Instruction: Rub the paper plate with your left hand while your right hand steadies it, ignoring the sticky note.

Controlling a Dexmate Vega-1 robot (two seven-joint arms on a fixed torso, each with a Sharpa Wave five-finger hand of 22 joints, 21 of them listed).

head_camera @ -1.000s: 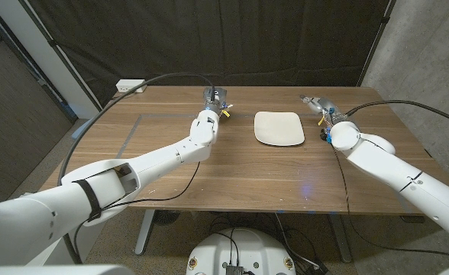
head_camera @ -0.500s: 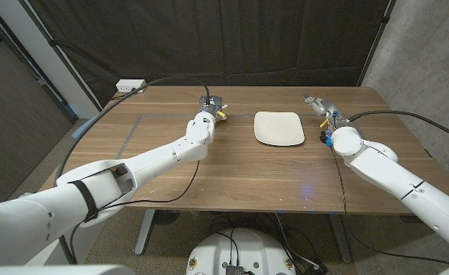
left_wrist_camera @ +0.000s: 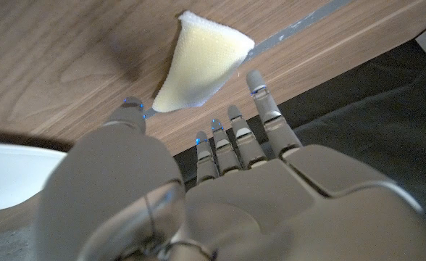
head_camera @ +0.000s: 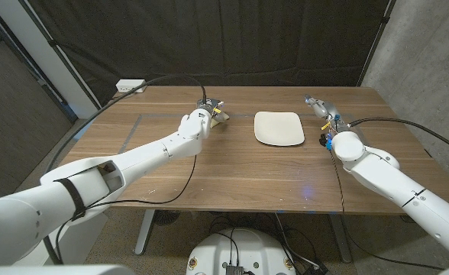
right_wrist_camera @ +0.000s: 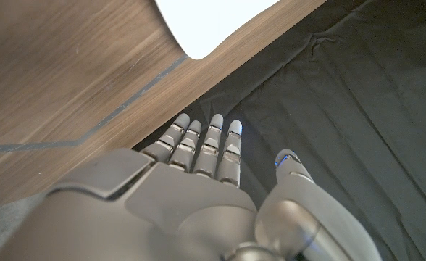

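Paper plate (head_camera: 279, 128): pale rounded square on the wooden tabletop (head_camera: 232, 172), between both arms, long axis running 9 to 3 o'clock.
Left robot hand (head_camera: 207, 111): at 9 o'clock of the plate, fingers spread, holding nothing, beside the yellowish sticky note (left_wrist_camera: 196, 64).
Right robot hand (head_camera: 321, 109): at 3 o'clock of the plate, open, empty, apart from it.
Nearer hand: roughly equal; neither touches the plate.

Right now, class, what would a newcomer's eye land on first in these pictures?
Probably the pale plate lying alone mid-table between the two white arms. Next, the left hand with its fingers spread by a curled yellow note, left of the plate. The right hand waits open on the plate's other side.
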